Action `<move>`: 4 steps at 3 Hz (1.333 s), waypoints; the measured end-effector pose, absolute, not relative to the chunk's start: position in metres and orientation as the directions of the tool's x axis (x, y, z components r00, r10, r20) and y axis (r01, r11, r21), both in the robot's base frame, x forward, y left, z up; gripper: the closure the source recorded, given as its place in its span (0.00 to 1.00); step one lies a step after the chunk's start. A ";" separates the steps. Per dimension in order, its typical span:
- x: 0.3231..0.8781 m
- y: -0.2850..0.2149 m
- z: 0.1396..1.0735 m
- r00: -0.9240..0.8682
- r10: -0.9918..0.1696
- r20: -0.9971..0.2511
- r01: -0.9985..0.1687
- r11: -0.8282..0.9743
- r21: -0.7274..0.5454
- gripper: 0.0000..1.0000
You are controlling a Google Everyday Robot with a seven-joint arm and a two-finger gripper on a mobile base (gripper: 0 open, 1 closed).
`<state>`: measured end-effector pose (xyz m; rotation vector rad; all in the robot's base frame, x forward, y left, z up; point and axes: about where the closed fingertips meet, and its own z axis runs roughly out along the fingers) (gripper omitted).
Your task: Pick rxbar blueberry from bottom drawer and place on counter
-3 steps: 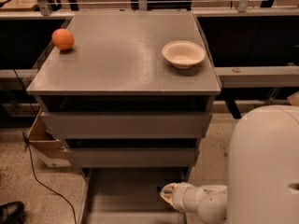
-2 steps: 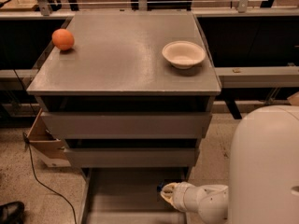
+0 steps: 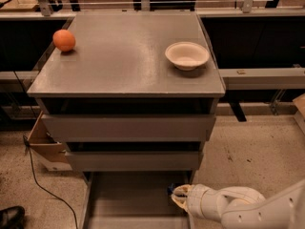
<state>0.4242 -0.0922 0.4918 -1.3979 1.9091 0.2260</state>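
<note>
Below the counter (image 3: 124,66), in the open drawer (image 3: 128,199), the gripper (image 3: 177,197) sits at the bar (image 3: 170,190) by its right wall, grip unreadable.

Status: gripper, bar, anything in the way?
The gripper low in the bottom drawer, right side. The rxbar blueberry: dark blue sliver at its tip, grasp unclear. The counter holds orange left, bowl right.

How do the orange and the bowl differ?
The orange is a solid ball; the bowl is hollow and wider. The orange is bright orange; the bowl is pale cream. The orange sits near the counter's left edge, the bowl near its right. Both rest on the counter, while the gripper is down in the bottom drawer.
</note>
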 end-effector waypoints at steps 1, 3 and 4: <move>0.400 -0.103 0.538 -0.099 -0.764 -0.637 -0.883 0.363 -0.298 1.00; 0.406 -0.103 0.579 -0.069 -0.753 -0.654 -0.860 0.378 -0.344 1.00; 0.433 -0.103 0.605 -0.020 -0.725 -0.689 -0.828 0.398 -0.396 1.00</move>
